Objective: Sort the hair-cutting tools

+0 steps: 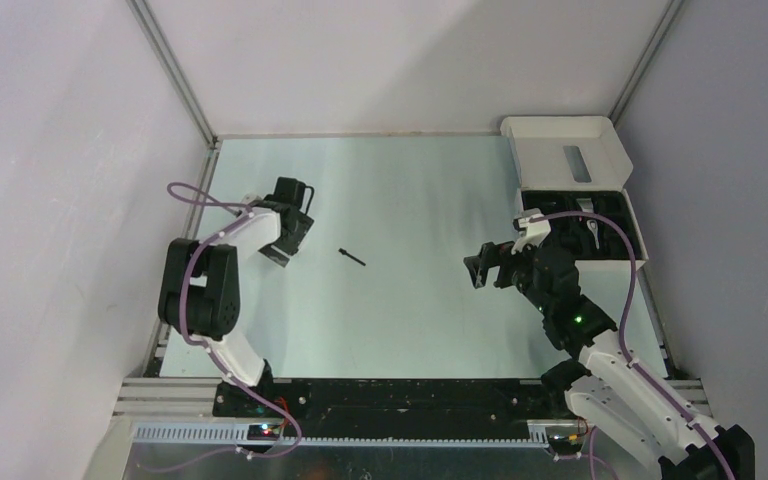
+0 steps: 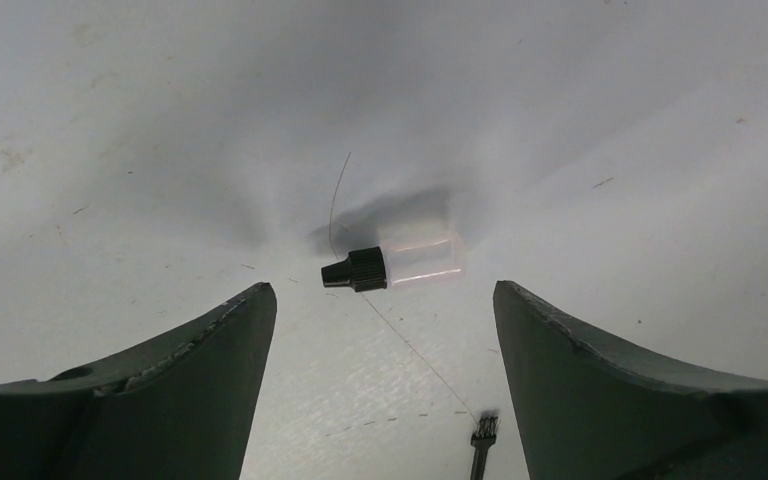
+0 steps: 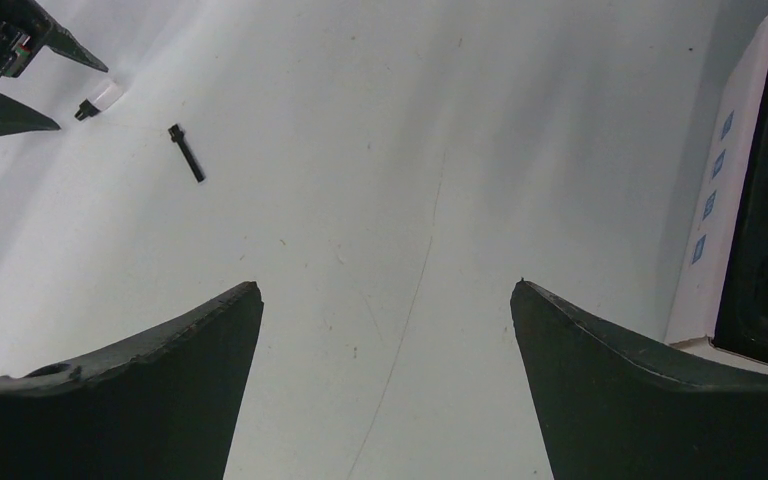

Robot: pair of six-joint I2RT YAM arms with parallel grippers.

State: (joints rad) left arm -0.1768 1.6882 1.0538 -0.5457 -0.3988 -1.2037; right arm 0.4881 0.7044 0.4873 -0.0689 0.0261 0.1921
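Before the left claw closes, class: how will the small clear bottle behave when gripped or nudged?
The bottle lies on its side and looks round, so a nudge would probably roll it. Its clear body suggests thin plastic: likely light, perhaps squashy. Its smooth wall might slip in the open left claw.

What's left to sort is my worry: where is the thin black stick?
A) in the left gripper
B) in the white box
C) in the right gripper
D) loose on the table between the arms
D: the thin black stick lies flat on the table, apart from the left gripper and the right gripper, both with jaws open.
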